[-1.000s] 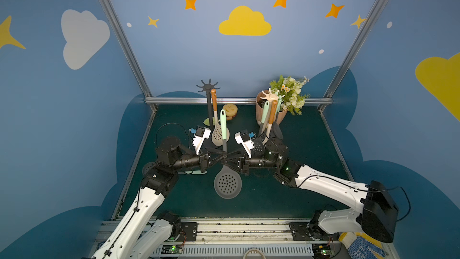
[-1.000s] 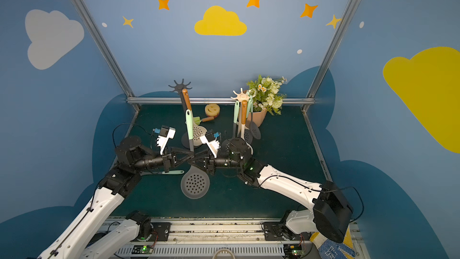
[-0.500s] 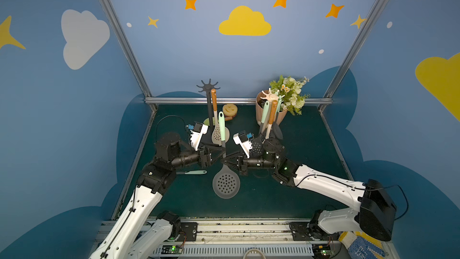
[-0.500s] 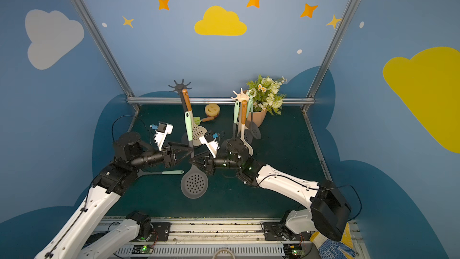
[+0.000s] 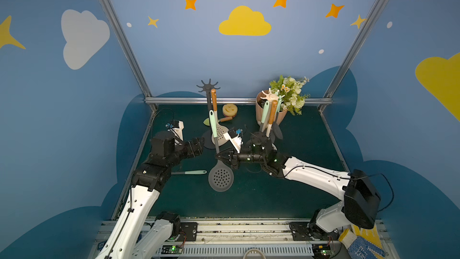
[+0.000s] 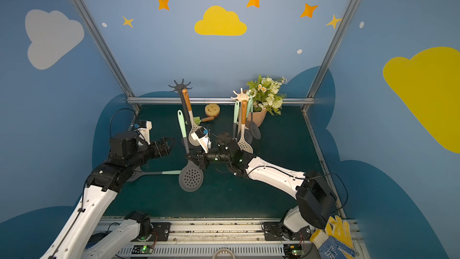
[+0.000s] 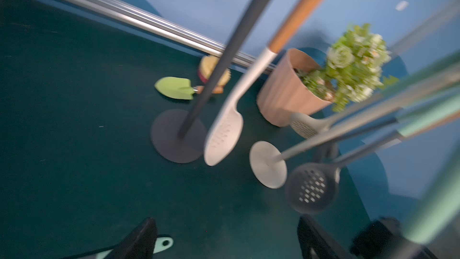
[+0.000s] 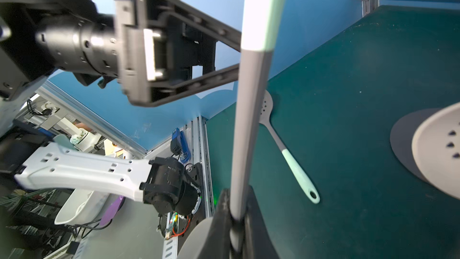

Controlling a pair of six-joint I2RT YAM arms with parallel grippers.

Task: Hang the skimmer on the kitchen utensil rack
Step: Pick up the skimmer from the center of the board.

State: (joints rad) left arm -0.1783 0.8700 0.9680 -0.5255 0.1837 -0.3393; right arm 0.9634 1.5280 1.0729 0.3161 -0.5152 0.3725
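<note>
The skimmer (image 5: 220,177) has changed hands. A second ago the left gripper (image 5: 198,146) was clamped on its shaft while the right gripper (image 5: 222,158) closed in from the opposite side. Now the left arm has drawn back and the right arm carries the tool alone. The handover looks finished (a regrasp, I judge, to give the tool to the arm better placed for hanging). What remains is the lift onto a hook.

The skimmer stands nearly upright. Its perforated head hangs below the right fingers (image 8: 220,220) and its mint handle rises above them. The handle's tip is close beside the pole of the dark rack (image 5: 209,86) but on no hook. Whether the head clears the mat I cannot tell.

The right fingers are pinched tight on the grey shaft, just above the head. The left fingers (image 8: 199,24) are spread wide and empty, standing apart from the shaft on the side facing away from the right arm.

A mint-handled spatula (image 5: 191,172) lies flat on the mat below the left fingers, untouched.
</note>
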